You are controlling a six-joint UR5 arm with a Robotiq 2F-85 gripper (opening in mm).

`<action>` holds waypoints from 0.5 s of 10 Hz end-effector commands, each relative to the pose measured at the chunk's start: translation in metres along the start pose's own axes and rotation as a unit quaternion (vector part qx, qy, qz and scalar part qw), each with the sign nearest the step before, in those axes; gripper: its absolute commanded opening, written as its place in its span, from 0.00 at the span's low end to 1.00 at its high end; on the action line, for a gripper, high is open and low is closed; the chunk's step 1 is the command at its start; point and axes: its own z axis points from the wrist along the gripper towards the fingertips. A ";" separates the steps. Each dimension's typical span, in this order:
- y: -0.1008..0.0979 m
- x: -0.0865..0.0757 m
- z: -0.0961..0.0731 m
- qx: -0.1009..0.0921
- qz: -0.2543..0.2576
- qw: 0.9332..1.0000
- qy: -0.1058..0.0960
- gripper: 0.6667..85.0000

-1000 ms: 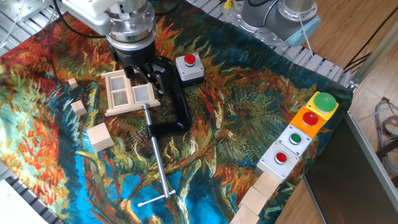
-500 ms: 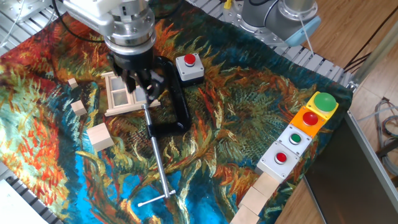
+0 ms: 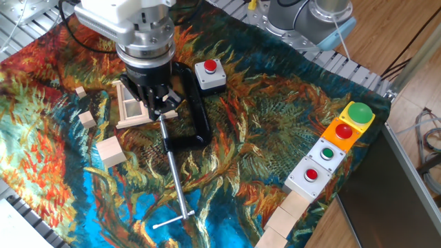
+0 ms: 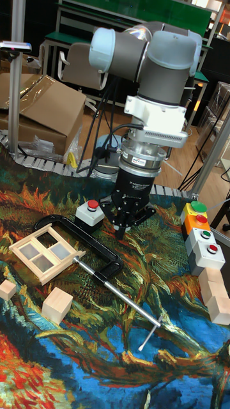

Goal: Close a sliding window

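The sliding window (image 3: 128,108) is a small pale wooden frame lying flat on the painted cloth at the left. In the tall fixed view the sliding window (image 4: 43,252) shows whole, with its panes side by side. My gripper (image 3: 156,105) points down at the window's right side and hides its right pane in the fixed view. Seen from the tall fixed view, the gripper (image 4: 121,231) hangs just right of the frame, over the clamp's bar. Its fingers meet at a point with nothing between them. The tip does not touch the frame.
A black C-clamp (image 3: 195,114) with a long steel screw (image 3: 176,184) lies right beside the window. A red-button box (image 3: 210,74) stands behind it. Wooden cubes (image 3: 110,151) (image 3: 87,118) lie to the left. More button boxes (image 3: 342,133) and cubes (image 3: 289,210) line the right edge.
The gripper has shifted down the fixed view's picture over the window's right half, which it now covers. The frame's visible part looks narrower than a second ago.
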 end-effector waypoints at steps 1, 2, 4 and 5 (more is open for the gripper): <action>0.008 -0.002 -0.002 -0.015 -0.027 1.000 0.002 0.01; 0.011 0.000 -0.001 -0.022 -0.032 0.999 0.006 0.01; 0.014 0.010 -0.002 -0.030 -0.055 0.998 0.024 0.01; 0.010 0.019 -0.002 -0.024 -0.076 0.996 0.041 0.01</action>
